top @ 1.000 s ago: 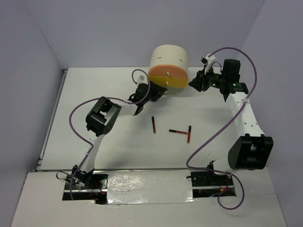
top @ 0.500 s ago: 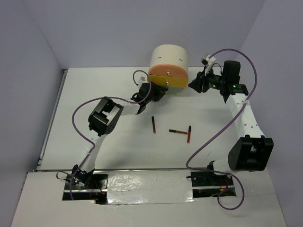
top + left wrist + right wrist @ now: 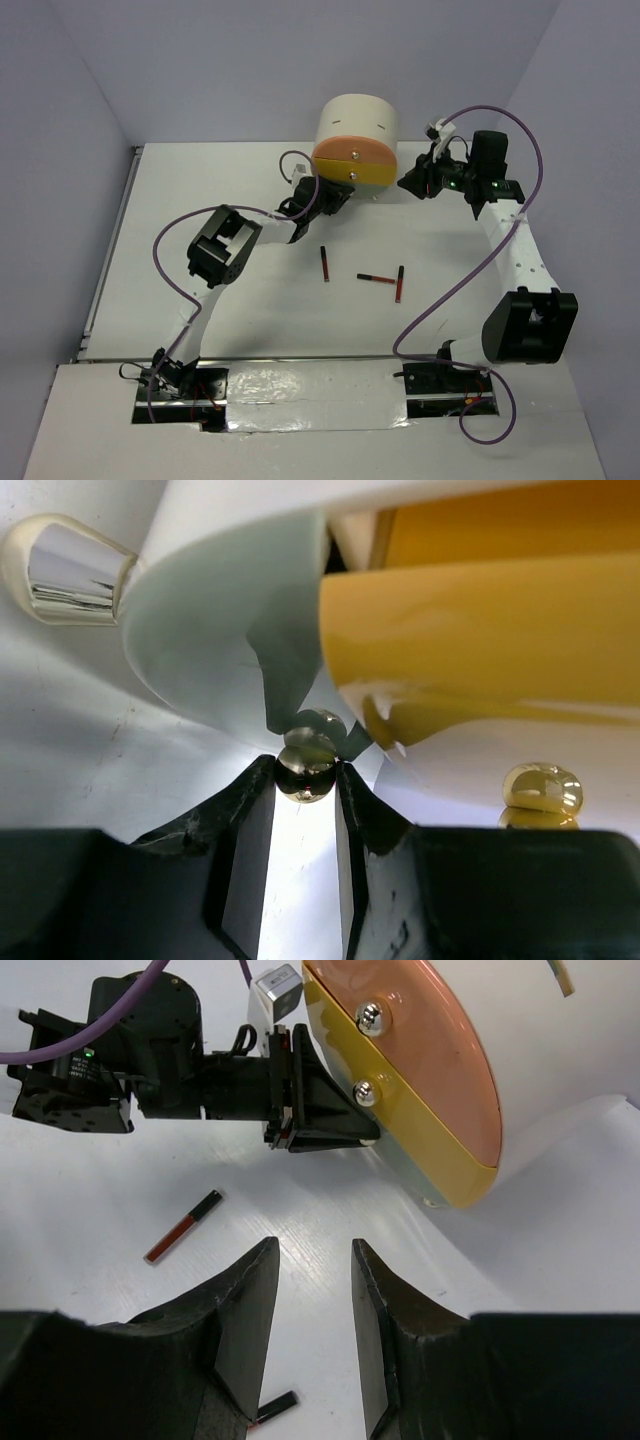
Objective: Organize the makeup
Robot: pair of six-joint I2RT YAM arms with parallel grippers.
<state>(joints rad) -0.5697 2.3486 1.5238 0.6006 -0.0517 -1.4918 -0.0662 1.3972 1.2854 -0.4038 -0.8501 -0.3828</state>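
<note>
Three thin dark-red and black makeup sticks lie on the white table: one [image 3: 325, 264] left of centre, and two [image 3: 376, 278] [image 3: 400, 283] meeting in an angle. The right wrist view shows one stick [image 3: 183, 1226] and the end of another [image 3: 272, 1409]. My left gripper [image 3: 335, 195] is at the front of the cream cylinder [image 3: 357, 120]. Its fingertips press both sides of a shiny round knob [image 3: 306, 765] below the yellow drawer [image 3: 480, 630]. My right gripper [image 3: 315, 1250] hangs open over bare table, right of the cylinder, with nothing between its fingers.
The cylinder has an orange drawer front [image 3: 350, 152] above the yellow one [image 3: 368, 174], and stands on silver feet [image 3: 65, 565]. A second knob [image 3: 541, 786] sits above the gripped one. Grey walls enclose the table on three sides.
My left gripper has moved a little toward the cylinder's front and its jaws have narrowed onto the knob. The right arm and the sticks have stayed put.
</note>
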